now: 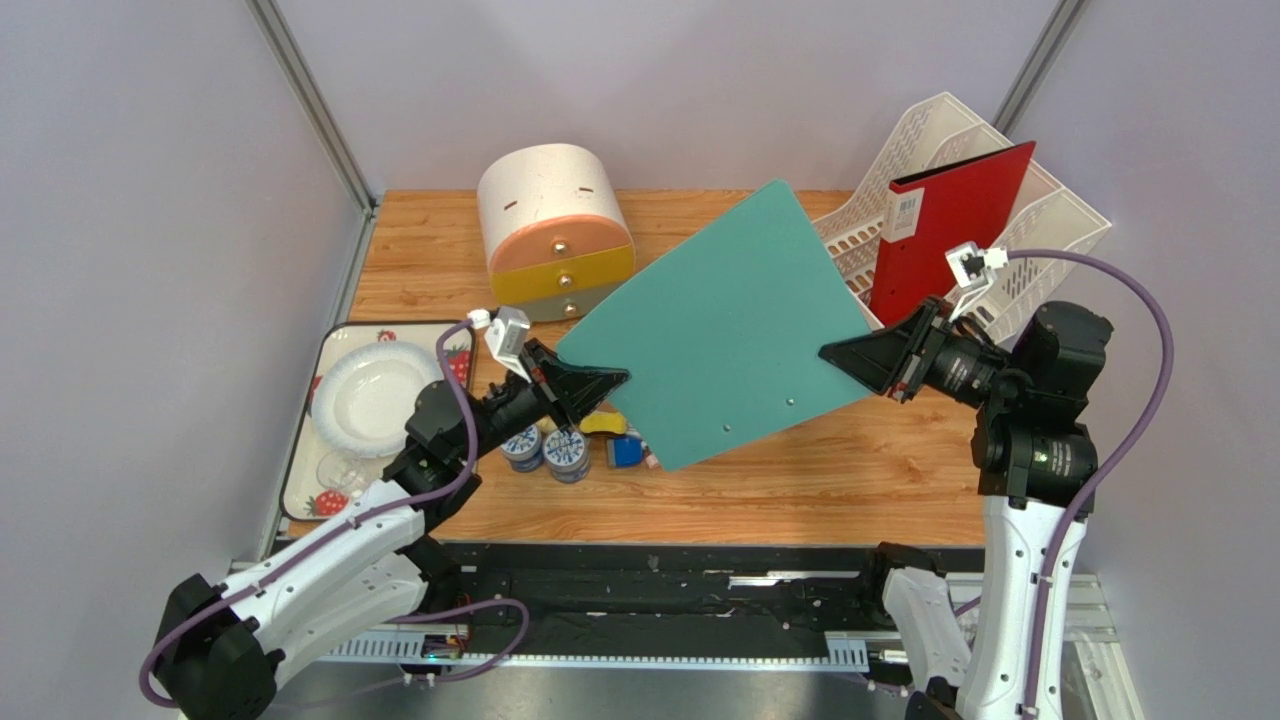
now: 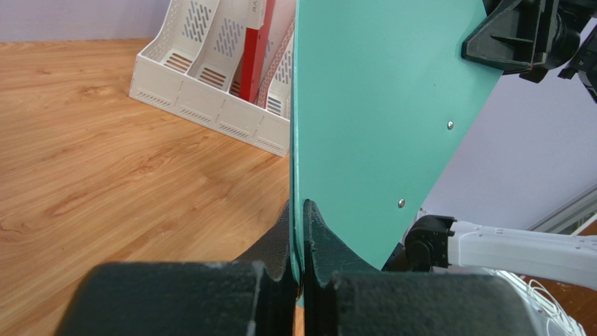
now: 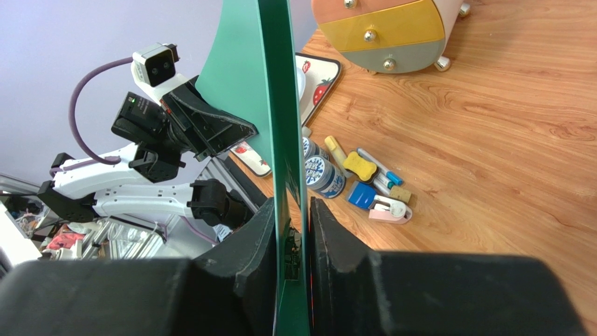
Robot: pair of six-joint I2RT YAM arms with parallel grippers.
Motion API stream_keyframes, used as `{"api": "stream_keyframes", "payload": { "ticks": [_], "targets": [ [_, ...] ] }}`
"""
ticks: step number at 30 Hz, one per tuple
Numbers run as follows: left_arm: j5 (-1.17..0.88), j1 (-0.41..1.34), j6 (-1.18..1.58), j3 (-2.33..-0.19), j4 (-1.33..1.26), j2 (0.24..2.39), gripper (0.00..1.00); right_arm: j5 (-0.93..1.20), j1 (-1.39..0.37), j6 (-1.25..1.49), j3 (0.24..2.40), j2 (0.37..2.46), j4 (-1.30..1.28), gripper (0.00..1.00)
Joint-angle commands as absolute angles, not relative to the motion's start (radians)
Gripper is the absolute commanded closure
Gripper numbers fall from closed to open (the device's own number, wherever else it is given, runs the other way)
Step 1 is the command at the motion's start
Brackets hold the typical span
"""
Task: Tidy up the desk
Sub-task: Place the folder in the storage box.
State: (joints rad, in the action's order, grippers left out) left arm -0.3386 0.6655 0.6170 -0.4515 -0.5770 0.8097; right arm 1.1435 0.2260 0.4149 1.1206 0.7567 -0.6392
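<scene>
Several small things are lying loose toward the near edge of the desk [image 1: 902,465], left of centre: two little jars [image 1: 546,447] and a scatter of pens and erasers [image 3: 361,166] (none of it looking sorted yet). Just beyond them, the left gripper [image 1: 598,378] and the right gripper [image 1: 842,357] are each pinching an opposite edge of a teal folder [image 1: 721,323], jaws clamped on it. Together they are holding it tilted in the air over the middle of the desk. At the left edge a strawberry-print tray [image 1: 320,500] is carrying a white plate [image 1: 368,398]. Along the far edge a round drawer unit [image 1: 553,225] is standing, and in the far right corner a white file rack [image 1: 920,132] is already housing a red folder [image 1: 947,225]. By my judgement the tidying is sitting roughly midway. The teal folder is probably heading for the rack beside the red one, and the loose stationery is waiting its turn.
</scene>
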Motion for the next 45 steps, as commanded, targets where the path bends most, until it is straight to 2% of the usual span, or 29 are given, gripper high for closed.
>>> {"api": "stream_keyframes", "payload": {
  "ticks": [1,5,6,7,9,12,13,15,16,20,27,40,45],
  "targets": [
    [-0.284,0.661,0.581,-0.457,-0.561,0.788,1.0,1.144,0.222,0.419,1.167,0.747,-0.63,1.0],
    [-0.291,0.661,0.581,-0.459,-0.563,0.79,1.0,1.12,0.222,0.419,1.169,0.739,-0.63,1.0],
    [-0.291,0.661,0.581,-0.459,-0.563,0.788,0.97,1.106,0.222,0.419,1.169,0.736,-0.626,1.0],
    [-0.288,0.661,0.581,-0.459,-0.561,0.788,0.86,1.1,0.222,0.423,1.17,0.735,-0.623,1.0],
    [-0.288,0.663,0.575,-0.457,-0.557,0.788,0.79,1.059,0.224,0.422,1.18,0.726,-0.623,1.0],
    [-0.281,0.663,0.569,-0.457,-0.543,0.784,0.61,0.991,0.222,0.403,1.218,0.721,-0.655,1.0],
    [-0.27,0.661,0.568,-0.459,-0.529,0.781,0.49,0.977,0.222,0.397,1.229,0.721,-0.664,1.0],
    [-0.261,0.661,0.557,-0.46,-0.514,0.769,0.43,0.915,0.222,0.373,1.275,0.726,-0.709,1.0],
    [-0.244,0.661,0.554,-0.46,-0.496,0.765,0.33,0.89,0.224,0.362,1.291,0.726,-0.724,1.0],
    [-0.201,0.663,0.532,-0.46,-0.443,0.739,0.23,0.747,0.222,0.308,1.37,0.733,-0.843,1.0],
    [-0.176,0.663,0.518,-0.462,-0.41,0.713,0.19,0.48,0.224,0.235,1.499,0.747,-0.995,1.0],
    [-0.221,0.661,0.534,-0.486,-0.451,0.79,0.19,0.473,0.222,0.213,1.284,0.818,-1.0,1.0],
    [-0.247,0.661,0.554,-0.486,-0.489,0.818,0.19,0.456,0.221,0.256,1.253,0.795,-0.905,1.0]
  ]
}}
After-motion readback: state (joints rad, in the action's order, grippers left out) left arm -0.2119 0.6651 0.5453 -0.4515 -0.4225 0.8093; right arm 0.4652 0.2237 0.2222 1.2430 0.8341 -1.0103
